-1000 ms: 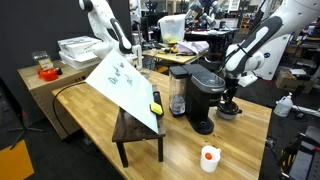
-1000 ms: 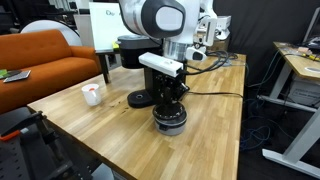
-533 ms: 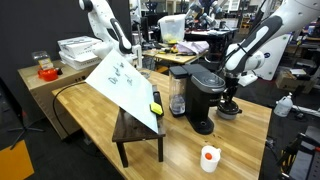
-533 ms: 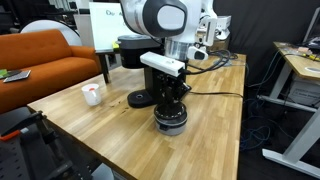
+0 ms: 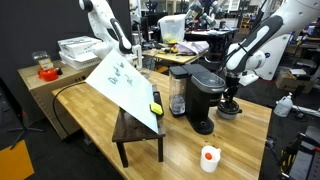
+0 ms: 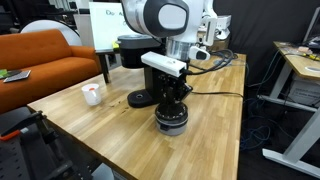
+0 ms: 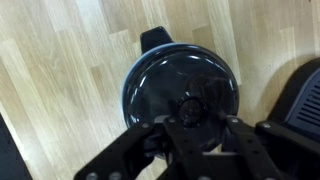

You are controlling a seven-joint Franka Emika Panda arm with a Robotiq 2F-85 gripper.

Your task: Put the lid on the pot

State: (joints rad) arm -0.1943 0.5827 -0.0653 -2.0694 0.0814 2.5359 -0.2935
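Observation:
In the wrist view the dark round lid (image 7: 165, 85) covers the pot, whose short handle (image 7: 155, 38) sticks out at the top. My gripper (image 7: 195, 116) is shut on the lid's small centre knob (image 7: 194, 105). In both exterior views the gripper (image 6: 172, 101) (image 5: 230, 98) points straight down over the small silver-grey pot (image 6: 170, 123) (image 5: 229, 111) on the wooden table. Whether the lid rests fully on the rim or hangs just above it cannot be told.
The black coffee machine (image 5: 205, 88) stands close beside the pot, and its base (image 6: 140, 98) shows too. A white cup with a small red thing inside sits further off. The table edge (image 6: 225, 150) is near the pot. A tilted white sheet (image 5: 125, 85) stands beyond the machine.

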